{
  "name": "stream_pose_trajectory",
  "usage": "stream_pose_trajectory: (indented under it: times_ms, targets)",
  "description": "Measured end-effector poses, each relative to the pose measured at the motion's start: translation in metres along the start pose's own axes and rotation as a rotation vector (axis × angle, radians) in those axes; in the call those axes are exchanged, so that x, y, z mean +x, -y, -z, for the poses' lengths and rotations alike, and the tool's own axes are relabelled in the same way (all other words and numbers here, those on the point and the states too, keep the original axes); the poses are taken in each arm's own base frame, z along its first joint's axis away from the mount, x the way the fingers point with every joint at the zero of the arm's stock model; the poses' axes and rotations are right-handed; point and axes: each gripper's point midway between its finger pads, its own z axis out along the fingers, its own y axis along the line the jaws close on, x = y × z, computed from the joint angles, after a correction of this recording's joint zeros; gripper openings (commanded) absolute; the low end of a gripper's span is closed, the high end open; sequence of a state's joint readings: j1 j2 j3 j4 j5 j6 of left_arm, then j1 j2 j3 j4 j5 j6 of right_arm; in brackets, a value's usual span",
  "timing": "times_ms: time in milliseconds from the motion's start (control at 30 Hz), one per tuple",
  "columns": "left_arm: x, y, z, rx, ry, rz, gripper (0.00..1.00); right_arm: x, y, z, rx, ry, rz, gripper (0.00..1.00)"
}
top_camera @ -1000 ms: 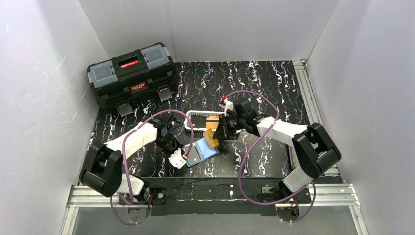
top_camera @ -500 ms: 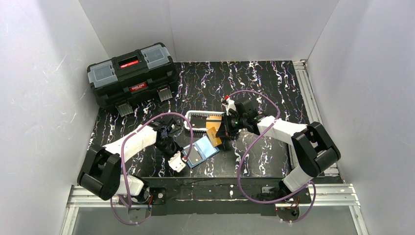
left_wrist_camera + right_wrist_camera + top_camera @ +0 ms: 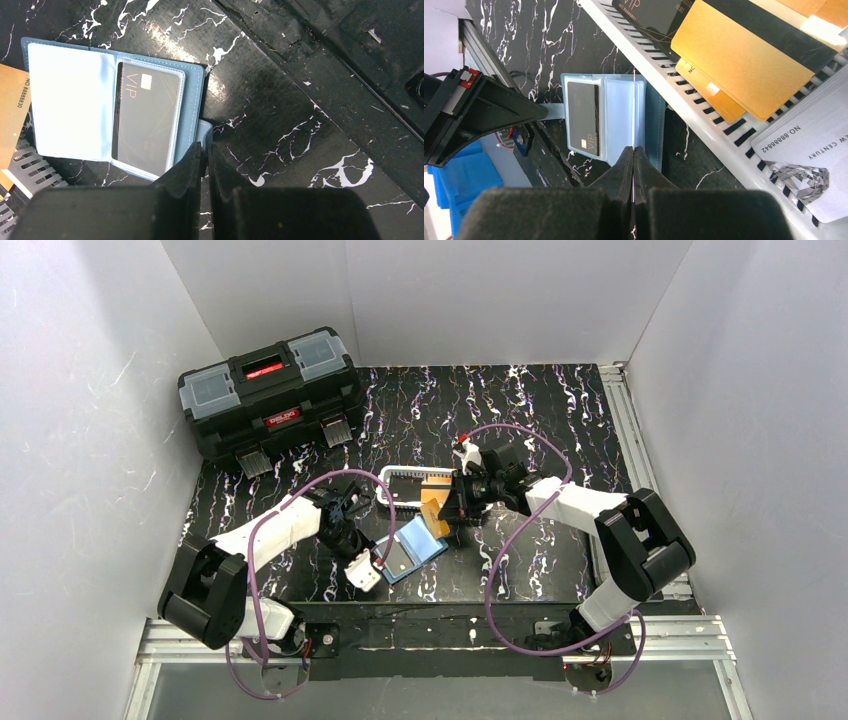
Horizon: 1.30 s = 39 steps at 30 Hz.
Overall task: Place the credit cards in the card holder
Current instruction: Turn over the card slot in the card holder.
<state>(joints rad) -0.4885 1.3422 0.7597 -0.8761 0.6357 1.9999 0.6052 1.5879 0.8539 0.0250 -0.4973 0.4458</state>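
The teal card holder (image 3: 412, 546) lies open on the table. A black VIP card (image 3: 145, 117) sits in its clear sleeve, also seen in the right wrist view (image 3: 584, 117). My left gripper (image 3: 204, 146) is shut on the holder's snap tab (image 3: 204, 131) at its near corner (image 3: 375, 562). My right gripper (image 3: 633, 149) is shut on an orange card (image 3: 434, 517), held on edge over the holder's open sleeves (image 3: 621, 117). That card shows as a thin line (image 3: 634, 100) in the right wrist view.
A white mesh basket (image 3: 704, 125) just behind the holder holds orange cards (image 3: 744, 55), a black card (image 3: 654, 15) and a pale card (image 3: 804, 145). A black toolbox (image 3: 270, 390) stands at the back left. White walls enclose the table.
The left arm has shifted a little toward the table's near edge with the holder's tab. The right gripper and its orange card have barely moved.
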Motion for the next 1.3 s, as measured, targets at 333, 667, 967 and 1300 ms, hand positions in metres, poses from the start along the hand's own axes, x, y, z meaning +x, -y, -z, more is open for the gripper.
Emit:
stream_pose_trajectory:
  times_ms: [333,667,967,1300]
  targets:
    - [0.000,-0.001,-0.001,-0.001,0.000,-0.002,0.00,0.001,-0.006,-0.001,-0.040,-0.008,-0.016,0.01]
    - [0.000,-0.001,-0.001,-0.002,-0.001,0.002,0.00,0.006,-0.016,0.000,-0.106,-0.024,-0.003,0.01]
    - [0.000,-0.001,-0.001,-0.004,-0.001,0.008,0.00,0.008,-0.037,0.004,-0.232,-0.060,0.036,0.01]
    - [0.000,-0.001,-0.001,-0.004,-0.001,0.011,0.00,0.016,-0.036,-0.019,-0.250,-0.156,0.026,0.01]
